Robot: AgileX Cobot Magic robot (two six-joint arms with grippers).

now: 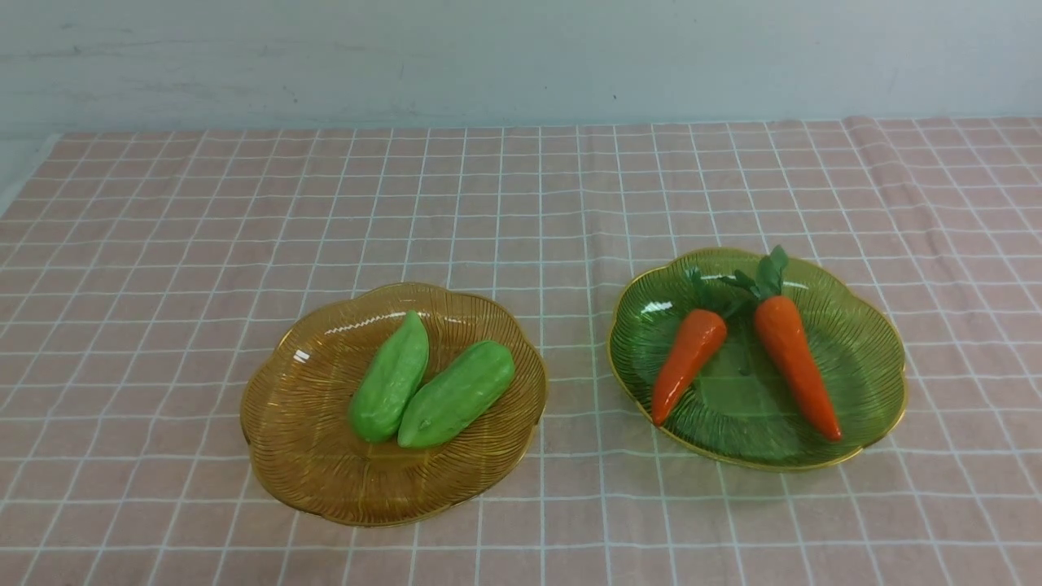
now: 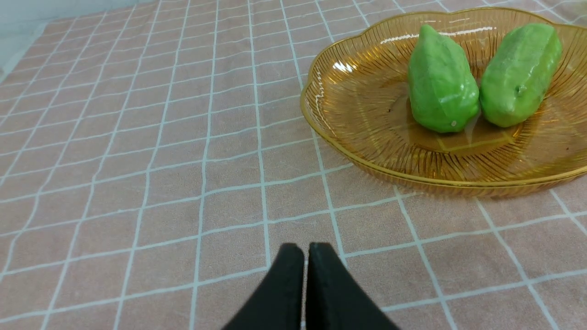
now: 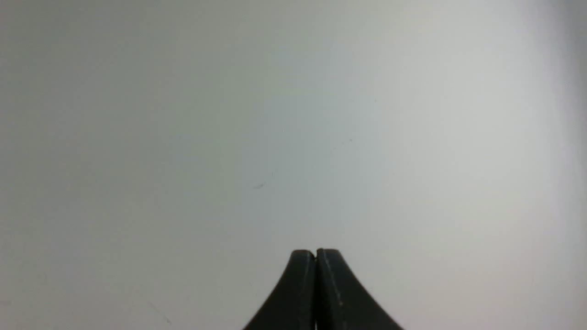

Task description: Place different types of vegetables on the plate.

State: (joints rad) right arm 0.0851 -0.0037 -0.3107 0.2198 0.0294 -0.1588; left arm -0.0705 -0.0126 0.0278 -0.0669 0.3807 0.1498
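Two light-green gourds (image 1: 391, 378) (image 1: 457, 394) lie side by side in an amber glass plate (image 1: 309, 456) on the left of the front view. Two orange carrots (image 1: 688, 362) (image 1: 794, 354) with green tops lie in a green glass plate (image 1: 863, 358) on the right. Neither arm shows in the front view. In the left wrist view my left gripper (image 2: 306, 250) is shut and empty over the cloth, short of the amber plate (image 2: 367, 114) with the gourds (image 2: 440, 85) (image 2: 520, 73). My right gripper (image 3: 315, 253) is shut and empty, facing a blank grey surface.
A pink checked tablecloth (image 1: 521, 203) covers the table. A pale wall (image 1: 521, 57) runs along the far edge. The cloth's left edge shows at the far left (image 1: 24, 179).
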